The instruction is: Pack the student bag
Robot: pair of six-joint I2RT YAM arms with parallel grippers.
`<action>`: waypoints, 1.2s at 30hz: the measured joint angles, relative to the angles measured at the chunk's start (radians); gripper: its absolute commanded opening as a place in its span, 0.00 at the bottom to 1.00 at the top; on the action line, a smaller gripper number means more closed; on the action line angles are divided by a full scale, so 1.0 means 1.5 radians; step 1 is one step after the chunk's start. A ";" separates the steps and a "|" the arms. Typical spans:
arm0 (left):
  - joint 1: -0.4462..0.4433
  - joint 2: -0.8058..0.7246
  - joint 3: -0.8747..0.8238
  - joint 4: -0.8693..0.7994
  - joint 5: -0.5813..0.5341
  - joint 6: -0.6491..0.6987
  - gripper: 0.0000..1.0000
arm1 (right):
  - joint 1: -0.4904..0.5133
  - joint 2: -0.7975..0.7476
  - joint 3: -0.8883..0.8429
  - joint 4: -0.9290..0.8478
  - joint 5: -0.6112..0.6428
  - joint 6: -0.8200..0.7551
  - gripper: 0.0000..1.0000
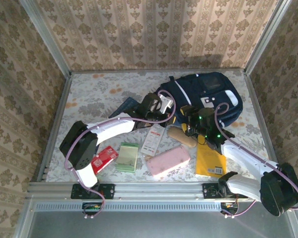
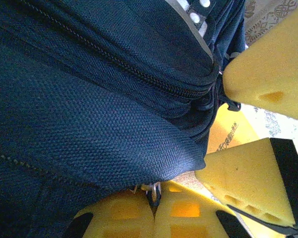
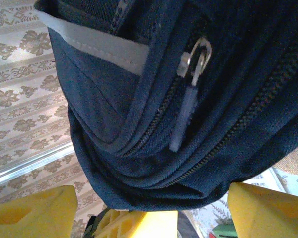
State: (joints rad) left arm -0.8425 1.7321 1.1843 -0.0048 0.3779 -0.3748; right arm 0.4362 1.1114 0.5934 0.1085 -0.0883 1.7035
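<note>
The student bag (image 1: pixel 206 94), dark navy with a white stripe, lies at the back right of the table. My left gripper (image 1: pixel 165 104) is at its left edge. In the left wrist view the yellow fingers (image 2: pixel 188 218) are shut, pinching a small metal zipper pull (image 2: pixel 157 192) under the bag's fabric (image 2: pixel 89 124). My right gripper (image 1: pixel 188 114) is at the bag's near edge. In the right wrist view its fingers (image 3: pixel 35 213) stand wide open, and the bag's folded lower edge (image 3: pixel 154 183) hangs between them without being clamped. A grey zipper tab (image 3: pixel 185 114) dangles on the bag's side.
On the table in front of the bag lie a red packet (image 1: pixel 104 159), a green notebook (image 1: pixel 128 156), a white box (image 1: pixel 152 139), a pink case (image 1: pixel 168 161), a tan roll (image 1: pixel 181 136) and a yellow book (image 1: pixel 210 161). Patterned walls enclose three sides.
</note>
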 measured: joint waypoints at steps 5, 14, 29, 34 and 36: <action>-0.001 0.000 0.002 0.004 -0.004 0.001 0.00 | 0.005 -0.027 -0.001 -0.003 0.004 0.004 0.79; -0.006 0.000 0.013 0.004 -0.005 0.001 0.00 | 0.009 -0.025 -0.018 0.017 0.004 0.020 0.79; -0.009 -0.003 0.022 0.008 -0.013 0.008 0.00 | -0.056 0.066 0.024 0.053 -0.019 -0.045 0.43; -0.009 -0.006 0.022 0.005 -0.030 0.011 0.00 | -0.069 0.101 0.083 -0.005 -0.042 -0.097 0.11; -0.007 -0.006 0.022 0.000 -0.038 0.018 0.00 | -0.075 0.115 0.108 -0.029 -0.055 -0.127 0.01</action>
State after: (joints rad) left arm -0.8532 1.7229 1.2175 -0.0048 0.3202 -0.3481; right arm 0.3233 1.2846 0.7551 0.0647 -0.1707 1.5127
